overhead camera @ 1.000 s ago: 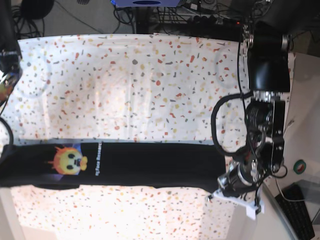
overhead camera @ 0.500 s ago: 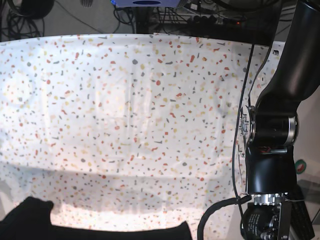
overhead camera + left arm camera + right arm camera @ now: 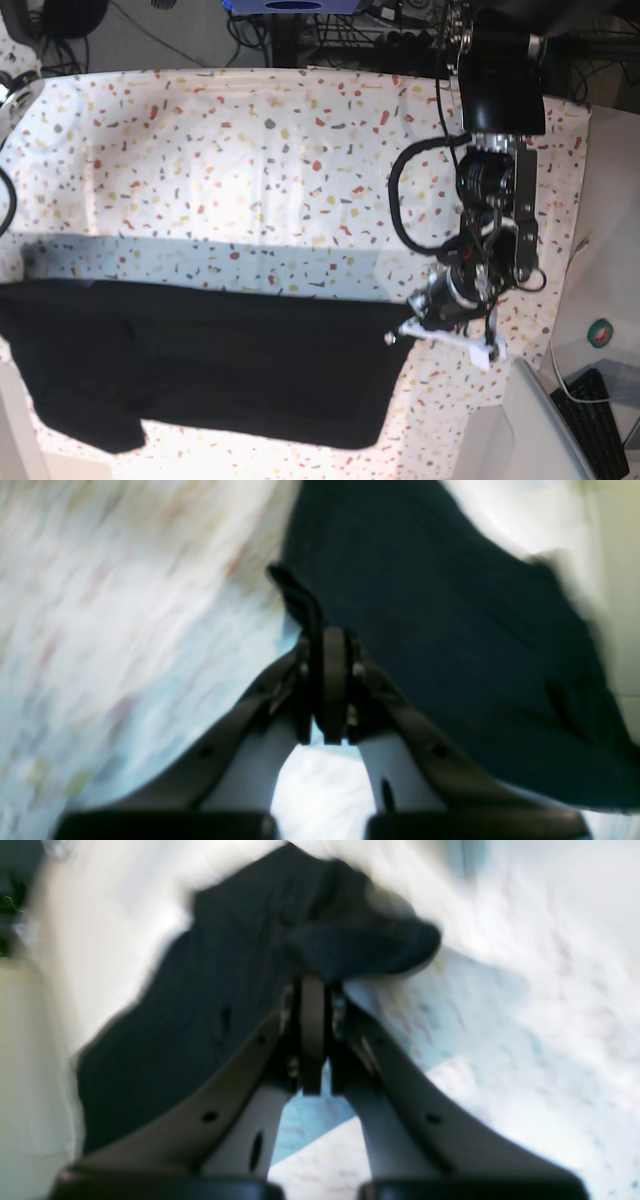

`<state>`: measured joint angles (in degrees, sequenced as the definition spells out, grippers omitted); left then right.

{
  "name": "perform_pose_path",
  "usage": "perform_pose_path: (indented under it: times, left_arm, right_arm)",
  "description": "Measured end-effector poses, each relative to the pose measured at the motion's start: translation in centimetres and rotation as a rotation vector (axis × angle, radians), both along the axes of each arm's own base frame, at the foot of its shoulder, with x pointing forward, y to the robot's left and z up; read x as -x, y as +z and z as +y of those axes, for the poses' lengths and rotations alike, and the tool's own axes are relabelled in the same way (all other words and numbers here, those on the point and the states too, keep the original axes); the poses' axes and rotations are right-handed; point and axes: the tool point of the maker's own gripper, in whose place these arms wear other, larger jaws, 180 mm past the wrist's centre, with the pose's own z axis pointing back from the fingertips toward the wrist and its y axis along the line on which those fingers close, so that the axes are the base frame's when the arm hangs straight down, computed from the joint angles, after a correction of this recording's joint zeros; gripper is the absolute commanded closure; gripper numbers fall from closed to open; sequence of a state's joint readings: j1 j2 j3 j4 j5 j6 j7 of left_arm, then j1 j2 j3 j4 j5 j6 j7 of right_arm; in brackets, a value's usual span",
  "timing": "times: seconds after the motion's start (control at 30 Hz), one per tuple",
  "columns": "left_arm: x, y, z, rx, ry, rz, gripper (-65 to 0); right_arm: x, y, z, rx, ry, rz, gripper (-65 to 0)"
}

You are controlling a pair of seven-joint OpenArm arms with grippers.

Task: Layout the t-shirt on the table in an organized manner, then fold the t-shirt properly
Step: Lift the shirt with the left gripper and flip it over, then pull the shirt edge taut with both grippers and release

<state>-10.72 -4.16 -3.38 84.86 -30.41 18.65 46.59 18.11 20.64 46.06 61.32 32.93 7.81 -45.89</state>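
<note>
The black t-shirt (image 3: 220, 370) lies stretched across the near part of the flecked white table (image 3: 250, 150), plain black side up, with no print showing. My left gripper (image 3: 396, 336) is shut on the shirt's right edge. In the left wrist view this gripper (image 3: 327, 645) pinches a strip of black cloth, with the shirt (image 3: 450, 630) spreading to its right. In the right wrist view my right gripper (image 3: 312, 987) is shut on a bunched fold of the shirt (image 3: 225, 990). In the base view the right gripper is out of frame at the left. Both wrist views are blurred.
The far half of the table shows bare flecked surface. A keyboard (image 3: 603, 415) and a round green and red object (image 3: 602, 332) lie off the table's right side. Cables and equipment (image 3: 300, 20) stand behind the far edge. The shirt's lower hem reaches near the table's front edge.
The shirt went from a narrow band with the print showing, to low at the frame's bottom, to a wide plain black spread. The left arm swung down and came back up.
</note>
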Motion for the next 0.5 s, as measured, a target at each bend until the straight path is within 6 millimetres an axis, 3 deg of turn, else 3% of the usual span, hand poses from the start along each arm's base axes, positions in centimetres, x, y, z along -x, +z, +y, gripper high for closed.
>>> perform_pose_path:
  times: [0.13,0.27,0.4,0.5]
  left_arm:
    - [5.7,-4.7,1.2,-0.003,0.029,0.128,0.0]
    - [10.6,-6.1,1.6,-0.021,0.007,0.177,0.0]
    - [13.1,-6.0,3.8,-0.101,0.012,0.164,0.0]
    - [14.7,-6.6,5.8,-0.166,0.024,0.162,0.0]
  right_arm:
    - [5.3,-6.4,1.7,-0.013,0.013,0.107,0.0]
    - [10.0,-9.7,3.0,-0.002,0.045,0.168,0.0]
    - [14.1,-12.4,4.8,-0.031,0.061,0.249,0.0]
    - [15.4,-12.3,5.6,-0.012,0.076,0.254,0.0]
